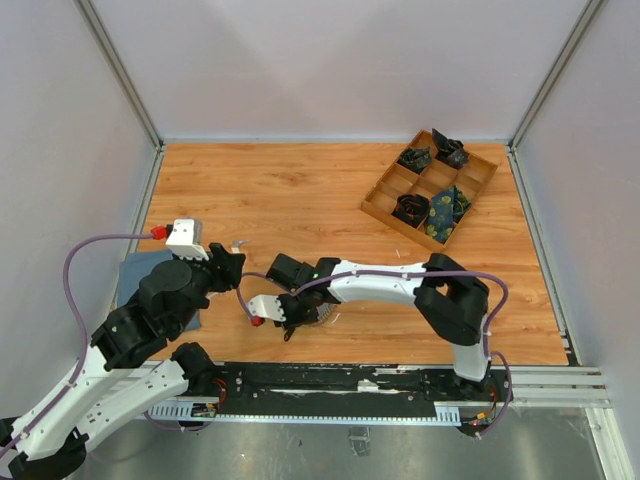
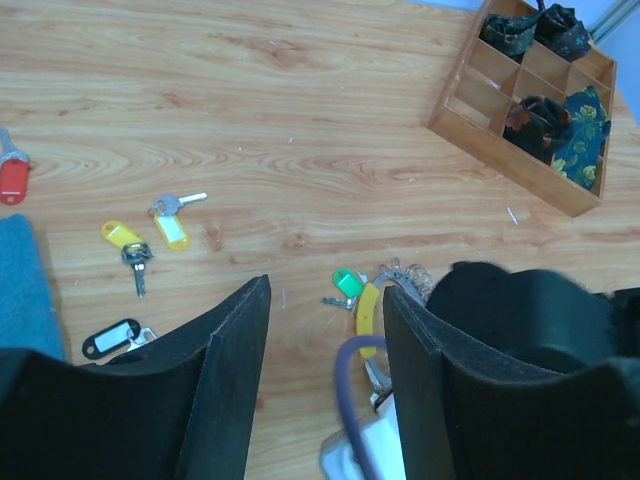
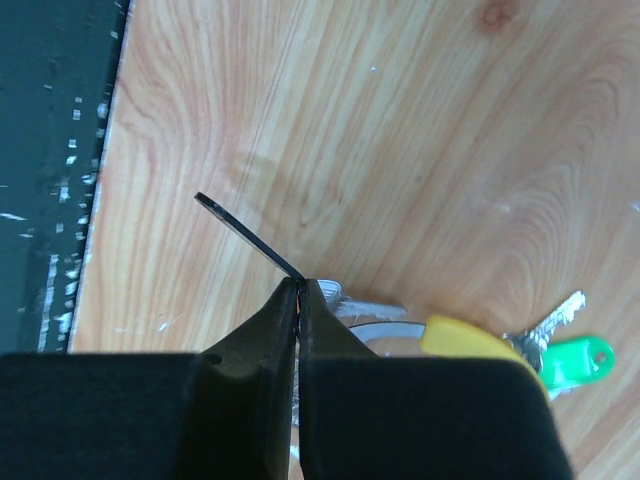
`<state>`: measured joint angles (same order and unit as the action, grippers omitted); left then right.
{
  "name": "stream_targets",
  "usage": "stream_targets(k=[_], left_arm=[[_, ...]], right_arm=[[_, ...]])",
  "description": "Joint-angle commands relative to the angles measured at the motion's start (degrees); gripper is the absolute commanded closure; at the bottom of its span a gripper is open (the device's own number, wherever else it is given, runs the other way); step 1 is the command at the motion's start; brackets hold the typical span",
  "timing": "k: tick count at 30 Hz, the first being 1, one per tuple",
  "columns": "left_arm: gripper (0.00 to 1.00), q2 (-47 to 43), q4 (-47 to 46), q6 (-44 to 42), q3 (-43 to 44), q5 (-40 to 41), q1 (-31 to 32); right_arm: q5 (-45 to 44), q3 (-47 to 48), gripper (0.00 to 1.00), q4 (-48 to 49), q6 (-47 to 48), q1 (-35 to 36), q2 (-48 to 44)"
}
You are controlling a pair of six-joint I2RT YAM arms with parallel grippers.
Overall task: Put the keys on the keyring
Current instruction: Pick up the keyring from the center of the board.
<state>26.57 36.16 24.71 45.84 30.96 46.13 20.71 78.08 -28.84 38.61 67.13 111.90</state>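
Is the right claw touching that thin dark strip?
Touching. The right wrist view shows the right gripper pinching the thin dark strip between its shut tips.

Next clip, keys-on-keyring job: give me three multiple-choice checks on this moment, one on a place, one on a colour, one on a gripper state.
1. Where on the table does the wooden tray sit?
A. near left
B. far right
C. centre, between the arms

2. What colour is the key tag lying beside the yellow sleeve of the keyring?
A. red
B. black
C. green

3. How does the left gripper stand?
A. open, holding nothing
B. shut on a key
C. shut on the tray's rim

Answers:
1 B: the top view shows the tray by the far right corner.
2 C: the left wrist view shows a green tag next to the sleeve.
3 A: its fingers stand wide apart, gripping nothing.
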Motion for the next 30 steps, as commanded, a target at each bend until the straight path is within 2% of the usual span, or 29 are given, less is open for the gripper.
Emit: stream_targets(k=[1,10,17,23,30], left_arm=[[0.45,-0.32,-1.04,0.82,1.71,-0.88,-0.25],[0.44,-0.02,-6.5,-1.5,0.94,-10.12,-0.25],[0.43,1.65,-12.09,-3.44,-0.65,-19.63,-0.25],[0.32,2.44,-18.8,-4.65,-1.85,-28.34,-0.25],[0.3,5.13,-27.09,-5.18,-3.25,-35.19,-0.25]], right_arm=[[2.38,-3.9,0.99,6.79,-7.71,-2.6,-9.35],[6.68,-17.48,0.99,26.63,-27.8,-9.85,-28.03],[-2.43,-25.32,0.99,40.59,-45.0,-12.6,-43.6],[-12.07,-24.85,0.99,40.41,-51.8,-12.71,-50.43],[-21.15,-21.74,0.99,35.44,-56.47,-12.69,-54.04]])
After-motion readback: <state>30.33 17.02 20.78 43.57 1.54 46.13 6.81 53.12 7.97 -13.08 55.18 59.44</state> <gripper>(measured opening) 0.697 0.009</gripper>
